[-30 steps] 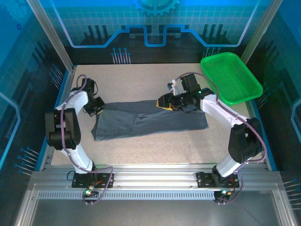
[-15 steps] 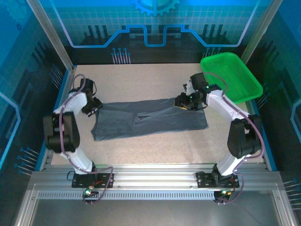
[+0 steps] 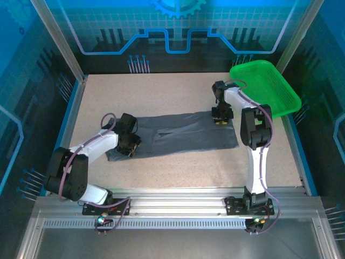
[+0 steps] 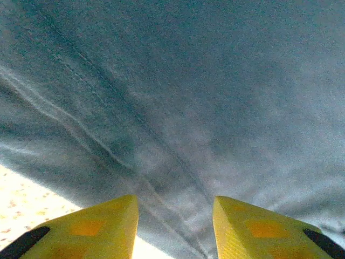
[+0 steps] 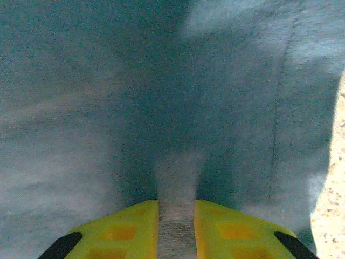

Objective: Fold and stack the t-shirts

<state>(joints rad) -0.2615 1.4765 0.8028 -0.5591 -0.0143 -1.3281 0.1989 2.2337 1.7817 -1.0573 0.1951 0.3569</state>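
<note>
Speckled beige desk [image 3: 161, 91] from above: we see the grey t-shirt [image 3: 178, 137] lying flat across its middle, left hand [image 3: 131, 144] at its left end, right hand [image 3: 221, 120] at its far right corner, green basket [image 3: 264, 89] beyond. From the left wrist, the left hand [image 4: 175, 208] stands apart over the cloth. From the right wrist, the right hand [image 5: 176, 210] is part open over a raised ridge of t-shirt [image 5: 108, 108].

This is a robotics lab cell, not a home or a shop. In the top view, aluminium frame posts [image 3: 56, 40] rise at the upper left and upper right. They hold blue panels [image 3: 108, 27] printed with circuit traces, with a gear [image 3: 178, 5] at top centre. The white left arm [image 3: 94, 144] and right arm [image 3: 254, 159] are bolted to a slotted metal rail [image 3: 172, 208] along the bottom, at the near edge of a speckled tabletop [image 3: 172, 172].
</note>
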